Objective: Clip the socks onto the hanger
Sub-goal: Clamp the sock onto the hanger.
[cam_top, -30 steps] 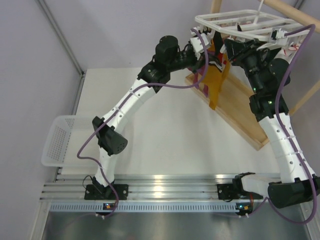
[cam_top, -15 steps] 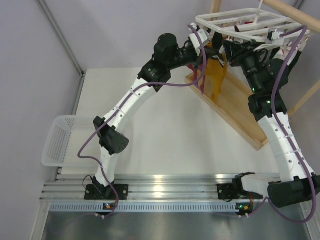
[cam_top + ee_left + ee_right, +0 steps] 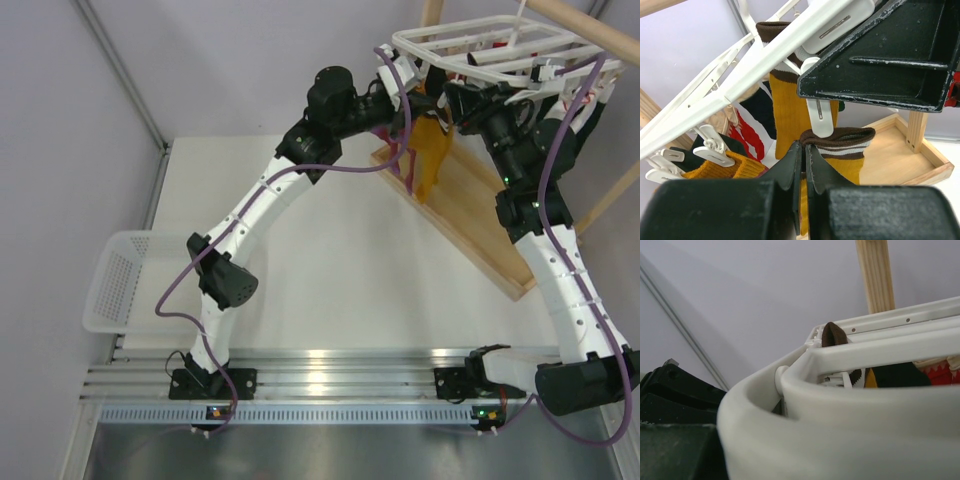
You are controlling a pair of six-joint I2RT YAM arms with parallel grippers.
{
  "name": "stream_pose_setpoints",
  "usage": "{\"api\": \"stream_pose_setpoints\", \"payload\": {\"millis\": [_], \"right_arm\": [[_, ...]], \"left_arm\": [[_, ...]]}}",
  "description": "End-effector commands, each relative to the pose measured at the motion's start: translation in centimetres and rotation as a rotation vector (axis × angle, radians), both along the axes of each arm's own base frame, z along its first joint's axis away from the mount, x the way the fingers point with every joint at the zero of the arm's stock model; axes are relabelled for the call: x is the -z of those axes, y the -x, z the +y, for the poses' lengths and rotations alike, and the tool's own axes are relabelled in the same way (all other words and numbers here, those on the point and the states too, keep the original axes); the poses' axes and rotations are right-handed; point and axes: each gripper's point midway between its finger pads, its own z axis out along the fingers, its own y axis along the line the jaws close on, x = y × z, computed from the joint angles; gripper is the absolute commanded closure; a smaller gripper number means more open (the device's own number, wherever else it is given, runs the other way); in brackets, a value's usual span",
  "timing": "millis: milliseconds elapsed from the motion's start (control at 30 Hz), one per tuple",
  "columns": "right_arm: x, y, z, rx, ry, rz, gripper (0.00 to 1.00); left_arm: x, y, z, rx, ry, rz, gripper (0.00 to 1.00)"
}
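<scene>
My left gripper [image 3: 801, 167] is clenched on the brown cuff of the yellow sock [image 3: 847, 162], just below a clip [image 3: 822, 120] on the hanger [image 3: 740, 70]. I should raise the cuff straight into that clip's mouth. My right gripper [image 3: 460, 92] sits by the clip; its grip I cannot tell.

White tubular links with small dark screws on left arm [image 3: 262, 195] and right arm [image 3: 572, 290] — joint housings bulky, black. Purple cables [image 3: 160, 303] trail along each. Matte-black left gripper [image 3: 802, 146].
</scene>
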Motion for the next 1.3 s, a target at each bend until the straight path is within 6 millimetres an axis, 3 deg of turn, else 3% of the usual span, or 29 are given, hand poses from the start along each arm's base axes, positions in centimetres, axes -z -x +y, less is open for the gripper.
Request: {"api": "stream_pose_setpoints", "payload": {"millis": [0,500,1267], "right_arm": [[1.7,1.0,2.5,-0.134,0.053,0.034,1.00],[1.0,1.3,2.7,-0.146,0.051,0.018,1.00],[3.0,1.0,1.8,-0.081,0.210,0.001,1.00]], "left_arm": [[-2.9,0.9,0.0,0.022,0.069,-0.066,1.00],[-1.7,0.7,-1.0,0.030,0.055,-0.057,1.00],[-4.1,1.9,-0.2,0.046,0.099,-0.082,1.00]]}}
